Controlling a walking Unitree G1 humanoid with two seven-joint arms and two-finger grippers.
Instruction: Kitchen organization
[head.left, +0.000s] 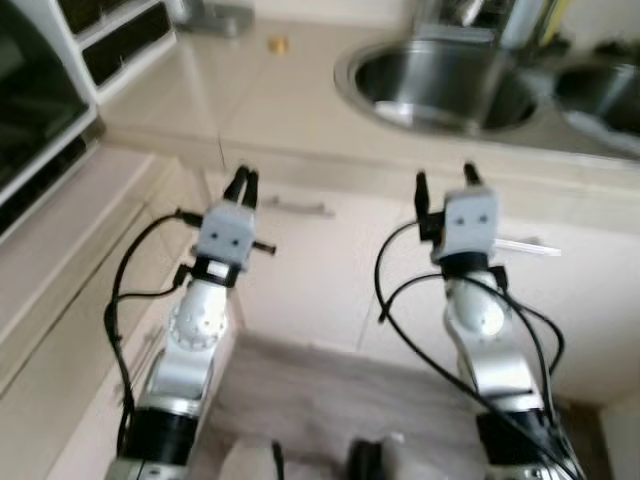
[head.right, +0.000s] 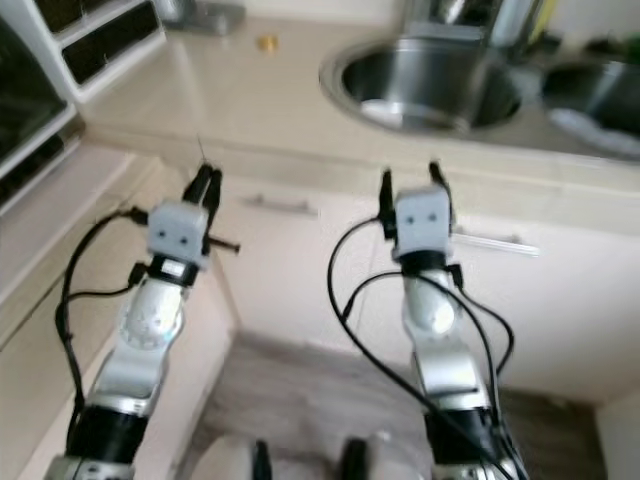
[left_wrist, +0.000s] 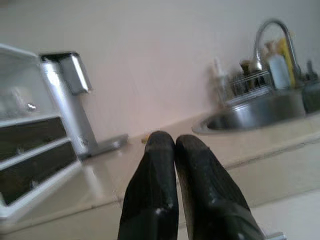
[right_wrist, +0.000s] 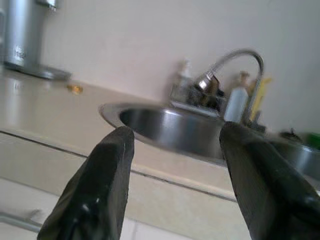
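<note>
Beige counter (head.left: 250, 95) across the front, pale cabinets (head.left: 320, 270) below. Round steel sink (head.left: 445, 85) set into it, curved tap (right_wrist: 235, 57) and bottles (right_wrist: 235, 105) behind. Silver appliance (left_wrist: 70, 105) standing at the wall. Left gripper (head.left: 241, 184) raised before the counter edge, fingers (left_wrist: 155, 185) clenched together, empty. Right gripper (head.left: 444, 186) alongside, released, spread wide. Small yellow bit (head.left: 278, 43) lying on the counter near the appliance.

Two silver arms reach forward side by side. The left gripper (head.left: 243, 180) has its black fingers pressed together; the right gripper (head.left: 444, 181) has fingers spread apart.
</note>
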